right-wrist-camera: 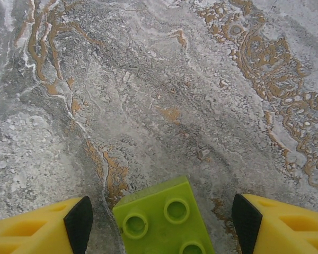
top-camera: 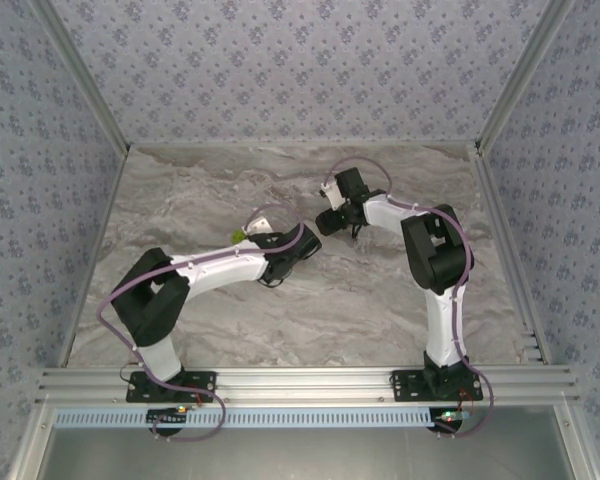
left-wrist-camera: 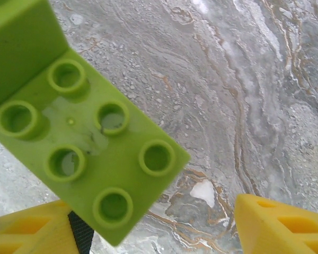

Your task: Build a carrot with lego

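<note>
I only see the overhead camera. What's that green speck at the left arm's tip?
Observer: Up close, it's stacked lime-green bricks: a flat one showing six studs, another standing on one end.
Visitor: And at the right gripper?
Observer: A single lime-green brick sits between its fingers, with a gap on each side.
Visitor: What about the table?
Observer: Its grey marble has rusty brown veins.

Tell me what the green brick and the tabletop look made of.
Brick: moulded plastic, seemingly; smooth lime surface, soft sheen, round hollow studs. Tabletop: stone-like, grey with rusty veins; possibly marble or a printed laminate, the look leaves it open.
</note>
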Robot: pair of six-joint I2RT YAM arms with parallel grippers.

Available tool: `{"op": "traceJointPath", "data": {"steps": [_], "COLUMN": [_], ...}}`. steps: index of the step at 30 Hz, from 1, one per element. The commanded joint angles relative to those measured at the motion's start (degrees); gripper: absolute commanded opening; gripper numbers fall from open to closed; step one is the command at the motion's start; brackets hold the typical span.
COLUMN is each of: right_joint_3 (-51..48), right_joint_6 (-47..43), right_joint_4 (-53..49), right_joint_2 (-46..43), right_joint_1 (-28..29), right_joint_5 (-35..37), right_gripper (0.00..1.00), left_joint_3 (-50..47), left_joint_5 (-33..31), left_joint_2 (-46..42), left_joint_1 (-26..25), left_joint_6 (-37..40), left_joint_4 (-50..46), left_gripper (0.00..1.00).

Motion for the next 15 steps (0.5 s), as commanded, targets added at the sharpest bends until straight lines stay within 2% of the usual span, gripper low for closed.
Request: {"op": "traceJointPath", "data": {"steps": [1,15], "right_joint_3": [1.5,2.2], "right_joint_6": [0.0,0.0], "right_joint_4": [-2.5,-3.2], "right_joint_2": [1.7,2.1], "right_joint_1": [0.4,0.4], "right_joint_5": [-0.1,-0.4], "right_gripper": [0.73,0.69], "left_joint_3": [0.7,3.1], "left_joint_5": [0.8,1.1], "left_joint_2": [-0.8,1.9], "left_joint_1": [-0.9,-1.5], "left_joint_6": [1.4,4.5], "left_joint_4": [0.8,3.0], "left_gripper": [0.7,0.7]}}
